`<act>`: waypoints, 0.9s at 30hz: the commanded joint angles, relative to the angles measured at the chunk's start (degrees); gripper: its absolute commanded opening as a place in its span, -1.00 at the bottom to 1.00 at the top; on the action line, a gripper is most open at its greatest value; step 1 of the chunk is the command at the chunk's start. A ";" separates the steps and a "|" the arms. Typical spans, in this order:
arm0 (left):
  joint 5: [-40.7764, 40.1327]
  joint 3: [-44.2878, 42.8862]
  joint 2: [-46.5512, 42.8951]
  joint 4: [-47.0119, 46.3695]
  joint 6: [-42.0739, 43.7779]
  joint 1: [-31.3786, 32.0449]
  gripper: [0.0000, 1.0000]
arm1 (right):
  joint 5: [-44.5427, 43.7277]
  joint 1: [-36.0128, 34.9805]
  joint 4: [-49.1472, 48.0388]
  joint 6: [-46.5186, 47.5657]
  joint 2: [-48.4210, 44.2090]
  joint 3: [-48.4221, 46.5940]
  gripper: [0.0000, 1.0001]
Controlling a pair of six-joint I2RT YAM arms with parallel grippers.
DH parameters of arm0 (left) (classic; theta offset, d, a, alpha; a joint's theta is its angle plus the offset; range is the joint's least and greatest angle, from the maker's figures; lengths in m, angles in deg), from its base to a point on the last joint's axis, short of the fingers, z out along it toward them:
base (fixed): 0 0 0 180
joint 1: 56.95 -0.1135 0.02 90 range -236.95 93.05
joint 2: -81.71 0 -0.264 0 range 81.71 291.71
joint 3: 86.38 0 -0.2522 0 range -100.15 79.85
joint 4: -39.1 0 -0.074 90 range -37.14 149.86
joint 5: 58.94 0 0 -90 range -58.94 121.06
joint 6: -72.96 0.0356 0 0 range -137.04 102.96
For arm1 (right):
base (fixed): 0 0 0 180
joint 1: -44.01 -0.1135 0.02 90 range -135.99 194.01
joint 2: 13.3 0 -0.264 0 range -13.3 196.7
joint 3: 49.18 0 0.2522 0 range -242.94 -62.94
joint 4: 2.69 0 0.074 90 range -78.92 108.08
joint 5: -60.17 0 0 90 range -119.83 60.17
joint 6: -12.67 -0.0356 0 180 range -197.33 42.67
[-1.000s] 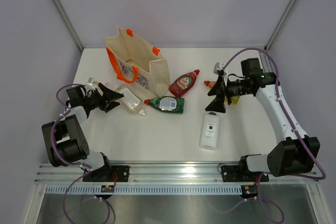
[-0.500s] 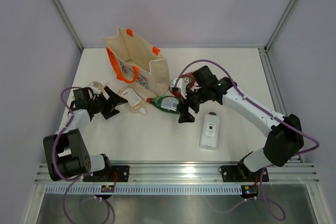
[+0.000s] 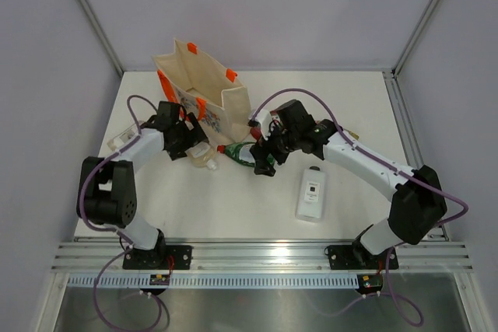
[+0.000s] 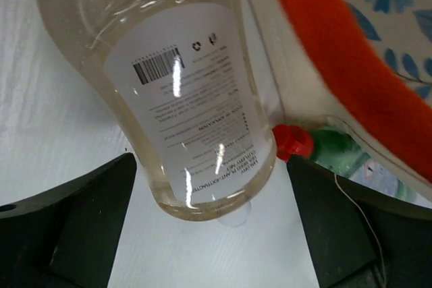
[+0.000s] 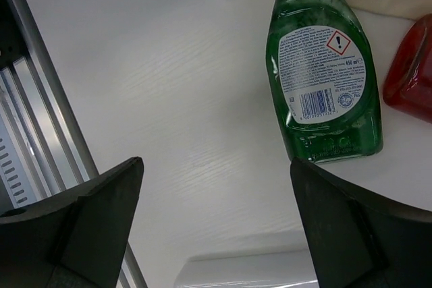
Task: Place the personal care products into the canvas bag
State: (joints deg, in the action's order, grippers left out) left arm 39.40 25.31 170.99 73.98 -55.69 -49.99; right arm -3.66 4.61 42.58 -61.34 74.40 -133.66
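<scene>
Left wrist: pre-grasp step, with left hand (image 4: 209,166) spread apart astride clear pale-yellow bottle (image 4: 182,85); next likely needs lowering and clamping.

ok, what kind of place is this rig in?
Probably a lab robot cell, not a home: bare white tabletop, plain grey wall panels closing it in, and an aluminium rail at the near edge.

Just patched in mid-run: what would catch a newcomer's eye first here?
The orange-handled canvas bag stands far left on the table. At its base the left gripper, fingers open, flanks a clear pale-yellow bottle, and the right gripper hangs open by a green bottle. A flat white bottle lies alone nearer the front.
</scene>
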 commanded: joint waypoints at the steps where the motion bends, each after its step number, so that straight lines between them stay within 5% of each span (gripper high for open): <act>1: -15.51 -8.36 4.49 8.21 -3.35 2.00 0.98 | -2.71 0.29 -3.38 -3.50 -3.94 2.60 0.98; 6: -22.13 -18.75 17.33 20.88 -4.33 4.11 0.98 | -2.71 0.72 -4.43 -5.44 -5.52 5.15 0.99; 14: -20.64 -19.99 23.14 20.01 -4.32 5.25 0.91 | -1.30 0.90 -4.96 -6.67 -5.08 5.06 0.99; 16: -21.43 -18.33 21.74 19.49 -4.41 5.52 0.37 | -1.21 0.99 -4.96 -6.32 -5.35 5.06 0.99; 18: -21.35 -14.48 19.81 17.91 -4.41 5.43 -0.39 | -1.13 0.99 -4.88 -6.15 -5.70 5.41 0.99; 19: -20.04 -13.32 17.71 17.38 -3.28 5.43 -0.97 | -0.86 0.99 -4.88 -6.14 -5.70 5.50 0.99; 23: -9.78 -5.86 9.89 9.95 0.68 4.99 -1.00 | 1.77 1.08 -4.00 -6.32 -6.31 5.68 0.99; 27: 13.67 12.65 -1.37 -8.69 -2.11 -0.53 -1.00 | 6.15 1.60 -3.56 -6.58 -7.10 5.59 0.99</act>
State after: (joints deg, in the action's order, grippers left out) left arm 31.73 27.08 174.64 79.08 -55.82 -47.28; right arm -2.30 5.40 39.50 -67.22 70.21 -127.89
